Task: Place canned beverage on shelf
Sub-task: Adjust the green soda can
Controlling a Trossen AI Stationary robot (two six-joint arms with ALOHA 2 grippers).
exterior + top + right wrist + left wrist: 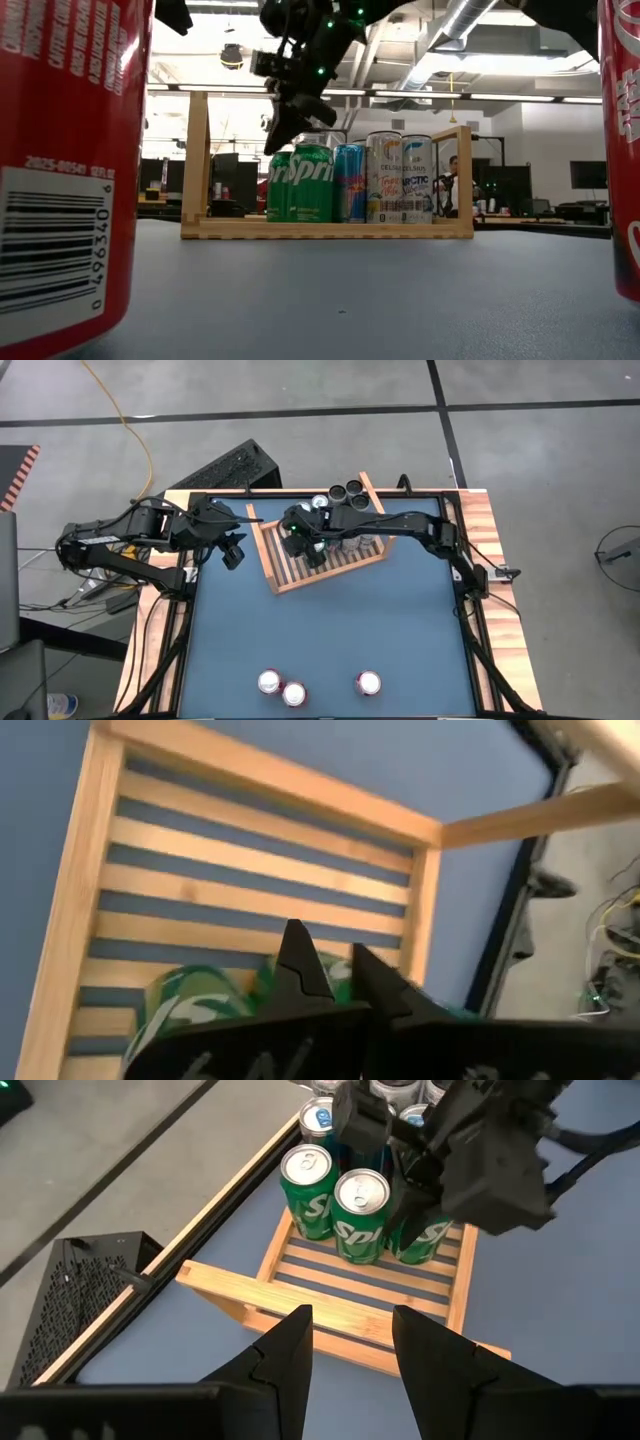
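My right gripper (312,550), shut and empty, hovers over the shelf (275,565) (several cans (360,1215) already in), while three cans (295,690) wait up front.

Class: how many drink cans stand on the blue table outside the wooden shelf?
3 red, silver-topped cans: two close together, one apart, all by the blue table's edge farthest from the light wooden slatted shelf. None appears hidden.
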